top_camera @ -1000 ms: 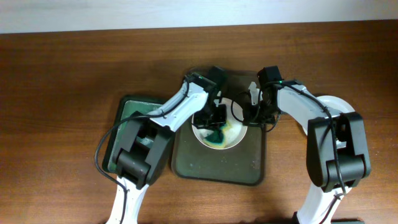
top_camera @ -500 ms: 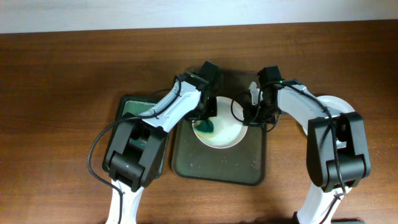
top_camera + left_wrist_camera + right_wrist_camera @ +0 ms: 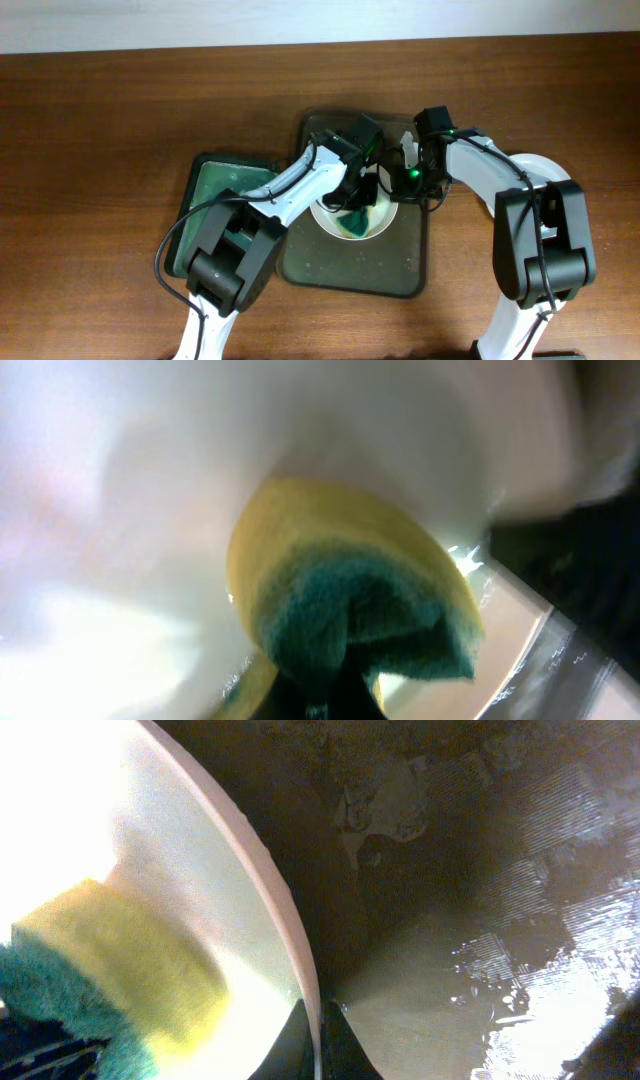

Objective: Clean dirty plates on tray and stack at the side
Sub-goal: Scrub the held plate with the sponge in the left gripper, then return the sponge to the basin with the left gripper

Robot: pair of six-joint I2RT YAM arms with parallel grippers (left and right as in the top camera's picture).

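Note:
A white plate (image 3: pixel 372 222) sits on the dark tray (image 3: pixel 350 265) at the table's centre. My left gripper (image 3: pixel 358 203) is shut on a yellow and green sponge (image 3: pixel 352 221) and presses it into the plate; the sponge shows in the middle of the left wrist view (image 3: pixel 350 600). My right gripper (image 3: pixel 405 178) is shut on the plate's right rim (image 3: pixel 285 930), with one finger on each side of the rim. The sponge also shows in the right wrist view (image 3: pixel 110 975). A white plate (image 3: pixel 545 170) lies at the right, partly under my right arm.
A green tray (image 3: pixel 215 185) lies left of the dark tray, partly under my left arm. The dark tray's floor (image 3: pixel 480 920) is wet and smeared. Bare wooden table (image 3: pixel 100 150) surrounds both trays.
My left gripper has carried the sponge from the plate's left side to its lower middle. The right gripper has kept its hold on the rim and has not moved.

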